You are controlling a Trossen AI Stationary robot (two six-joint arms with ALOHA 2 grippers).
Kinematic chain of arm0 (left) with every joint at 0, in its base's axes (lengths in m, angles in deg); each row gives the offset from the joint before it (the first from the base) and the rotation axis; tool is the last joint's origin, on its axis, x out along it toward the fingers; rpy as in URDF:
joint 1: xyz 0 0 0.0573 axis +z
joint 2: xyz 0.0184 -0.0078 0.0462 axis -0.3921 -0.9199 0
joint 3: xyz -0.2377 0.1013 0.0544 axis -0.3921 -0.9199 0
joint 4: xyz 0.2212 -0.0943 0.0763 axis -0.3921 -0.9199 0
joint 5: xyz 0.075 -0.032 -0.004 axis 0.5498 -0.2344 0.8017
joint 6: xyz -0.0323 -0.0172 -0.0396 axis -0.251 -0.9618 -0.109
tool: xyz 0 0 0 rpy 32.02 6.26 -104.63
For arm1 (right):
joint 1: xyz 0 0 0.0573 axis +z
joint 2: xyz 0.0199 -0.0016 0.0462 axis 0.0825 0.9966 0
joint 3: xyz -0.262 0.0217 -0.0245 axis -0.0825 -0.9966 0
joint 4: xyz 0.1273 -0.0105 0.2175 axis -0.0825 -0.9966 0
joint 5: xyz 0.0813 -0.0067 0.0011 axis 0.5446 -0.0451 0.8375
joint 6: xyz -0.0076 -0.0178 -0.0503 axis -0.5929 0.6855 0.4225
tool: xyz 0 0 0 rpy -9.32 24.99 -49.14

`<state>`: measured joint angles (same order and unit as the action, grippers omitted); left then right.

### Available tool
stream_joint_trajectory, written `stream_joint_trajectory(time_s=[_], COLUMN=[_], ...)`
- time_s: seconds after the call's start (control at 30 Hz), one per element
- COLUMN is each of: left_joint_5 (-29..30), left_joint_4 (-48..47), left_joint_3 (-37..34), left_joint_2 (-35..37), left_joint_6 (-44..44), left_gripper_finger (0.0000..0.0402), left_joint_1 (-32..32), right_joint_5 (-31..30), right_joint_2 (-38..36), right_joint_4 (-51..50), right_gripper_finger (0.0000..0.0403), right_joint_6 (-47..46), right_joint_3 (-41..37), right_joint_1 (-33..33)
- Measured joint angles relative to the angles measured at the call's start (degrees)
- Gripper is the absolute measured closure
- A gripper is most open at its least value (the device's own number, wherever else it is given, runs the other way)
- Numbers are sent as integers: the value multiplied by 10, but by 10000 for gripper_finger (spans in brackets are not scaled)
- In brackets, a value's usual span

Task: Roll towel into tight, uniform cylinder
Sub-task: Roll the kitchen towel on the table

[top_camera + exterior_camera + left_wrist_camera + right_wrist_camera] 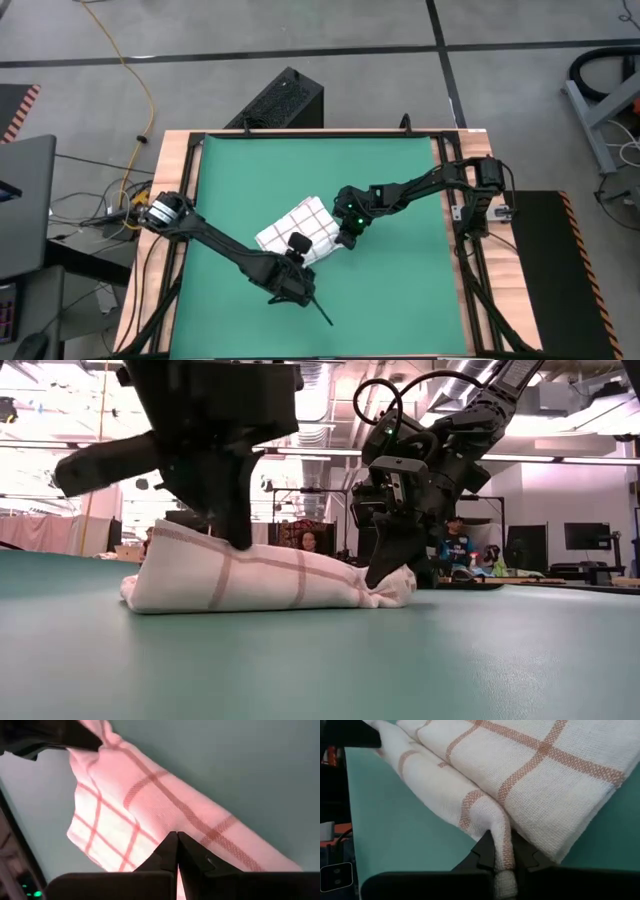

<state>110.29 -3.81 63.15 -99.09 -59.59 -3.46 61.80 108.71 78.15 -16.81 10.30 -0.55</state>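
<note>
From my seat the towel (297, 228) sits half-rolled just below the middle of the green mat (400, 300). My right gripper (504, 854) comes in from 3 o'clock and pinches a fold at its edge. The left gripper (177, 851), fingers fully together, hovers over the 6 o'clock side and blocks part of the low view. A black box (280, 100) sits at 12, probably a computer case. No readable writing.

Green mat (400, 180) bare across upper frame and lower right: free passage there. Centre blocked by folded towel (298, 230), left arm (215, 240) crossing from left edge, right arm (420, 187) from right edge. Lower left corner open.
</note>
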Motion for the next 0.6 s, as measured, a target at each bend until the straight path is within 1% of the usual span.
stream_joint_trajectory(time_s=[0.1,0.3,0.47,0.6], left_joint_5=[-1,0,49,85], left_joint_4=[25,20,-4,-3], left_joint_3=[-15,-38,-60,-59], left_joint_2=[0,0,14,56], left_joint_6=[-9,-41,-79,-109], left_gripper_finger=[401,401,401,401], left_joint_1=[-2,-5,-10,-25], right_joint_5=[0,0,0,0], right_joint_2=[0,0,0,0], right_joint_4=[0,0,0,0], right_gripper_finger=[366,366,365,365], right_joint_6=[0,0,0,0], right_joint_3=[0,0,0,0], right_joint_1=[0,0,0,0])
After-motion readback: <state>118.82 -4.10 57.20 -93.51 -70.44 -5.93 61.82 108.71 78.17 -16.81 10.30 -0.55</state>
